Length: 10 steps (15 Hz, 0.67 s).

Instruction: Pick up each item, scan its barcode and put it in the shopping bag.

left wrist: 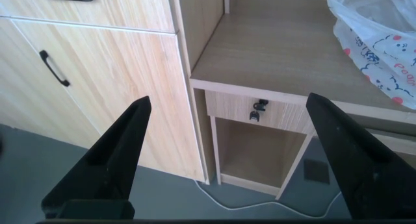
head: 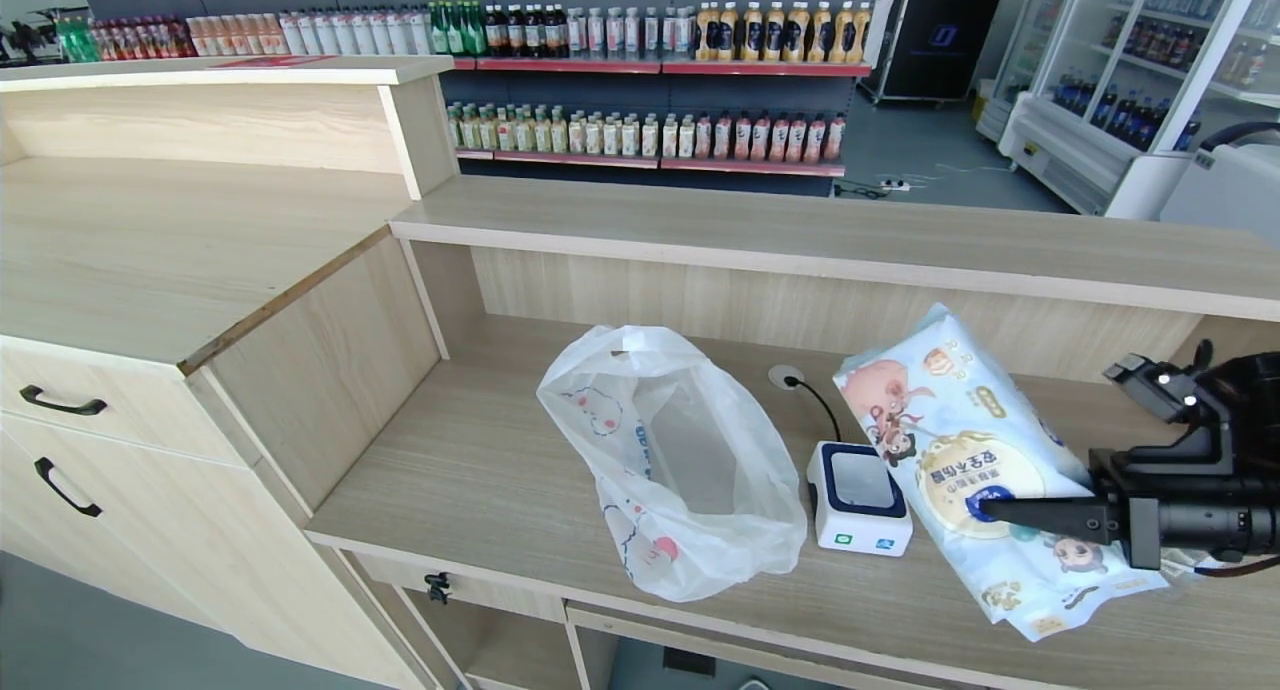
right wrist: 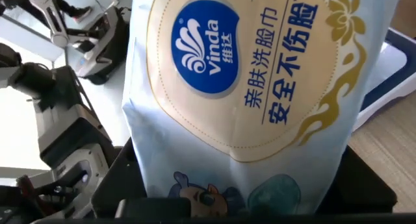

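A pale blue pack of tissues (head: 950,420) with cartoon print lies slanted over the right part of the counter, just right of the white barcode scanner (head: 858,498). My right gripper (head: 1000,515) is shut on the pack's lower half, coming in from the right. In the right wrist view the pack (right wrist: 247,87) sits between the dark fingers (right wrist: 114,188), and the scanner's edge (right wrist: 400,62) lies behind it. The translucent shopping bag (head: 670,460) stands open left of the scanner. My left gripper (left wrist: 227,99) is open and holds nothing, raised above the counter's level, with the bag (left wrist: 377,36) off to one side.
The wooden counter (head: 480,470) has a raised ledge behind it and a taller cabinet with black drawer handles (head: 60,405) on the left. A scanner cable (head: 815,395) runs to a hole in the counter. A small keyed drawer (left wrist: 260,110) sits under the counter's front edge.
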Tool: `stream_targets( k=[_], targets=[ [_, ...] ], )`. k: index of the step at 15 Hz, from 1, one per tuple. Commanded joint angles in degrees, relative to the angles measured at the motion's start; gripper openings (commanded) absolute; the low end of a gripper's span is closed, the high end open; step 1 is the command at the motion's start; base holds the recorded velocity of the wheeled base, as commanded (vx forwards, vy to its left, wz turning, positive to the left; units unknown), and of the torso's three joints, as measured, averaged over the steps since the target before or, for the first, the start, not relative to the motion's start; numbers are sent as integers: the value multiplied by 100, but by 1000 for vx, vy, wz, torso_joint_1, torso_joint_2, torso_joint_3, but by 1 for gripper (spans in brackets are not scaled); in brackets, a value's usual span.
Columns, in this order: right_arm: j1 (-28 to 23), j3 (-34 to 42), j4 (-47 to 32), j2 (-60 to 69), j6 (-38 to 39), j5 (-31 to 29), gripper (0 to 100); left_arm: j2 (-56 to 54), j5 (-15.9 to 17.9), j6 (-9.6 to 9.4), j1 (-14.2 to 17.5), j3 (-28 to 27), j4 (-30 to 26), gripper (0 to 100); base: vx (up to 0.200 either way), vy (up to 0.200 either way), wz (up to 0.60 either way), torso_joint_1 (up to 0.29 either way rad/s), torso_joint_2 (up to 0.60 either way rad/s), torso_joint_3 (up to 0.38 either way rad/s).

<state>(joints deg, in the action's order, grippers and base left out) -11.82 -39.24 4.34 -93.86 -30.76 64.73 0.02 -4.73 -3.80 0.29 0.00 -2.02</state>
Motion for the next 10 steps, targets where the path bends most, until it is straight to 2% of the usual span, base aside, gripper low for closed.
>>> stream_targets(
  k=[1, 4, 7, 8, 9, 10],
  targets=[
    [-74, 206, -3, 887, -326, -101, 0, -2, -2, 2, 6, 0, 0, 100, 0, 0, 0, 0, 0, 0],
    [-66, 250, -65, 1001, -115, -163, 0, -2, -2, 2, 6, 0, 0, 100, 0, 0, 0, 0, 0, 0],
    [330, 75, -65, 1018, 887, -690, 0, -2, -2, 2, -3, 0, 0, 100, 0, 0, 0, 0, 0, 0],
    [682, -49, -47, 1071, 1573, -1490, 0, -2, -2, 2, 6, 0, 0, 100, 0, 0, 0, 0, 0, 0],
    [822, -101, -38, 1097, 1775, -1868, 0, -2, -2, 2, -3, 0, 0, 100, 0, 0, 0, 0, 0, 0],
    [1174, -172, -3, 1229, 2003, -2799, 0, -2, -2, 2, 6, 0, 0, 100, 0, 0, 0, 0, 0, 0]
  ],
)
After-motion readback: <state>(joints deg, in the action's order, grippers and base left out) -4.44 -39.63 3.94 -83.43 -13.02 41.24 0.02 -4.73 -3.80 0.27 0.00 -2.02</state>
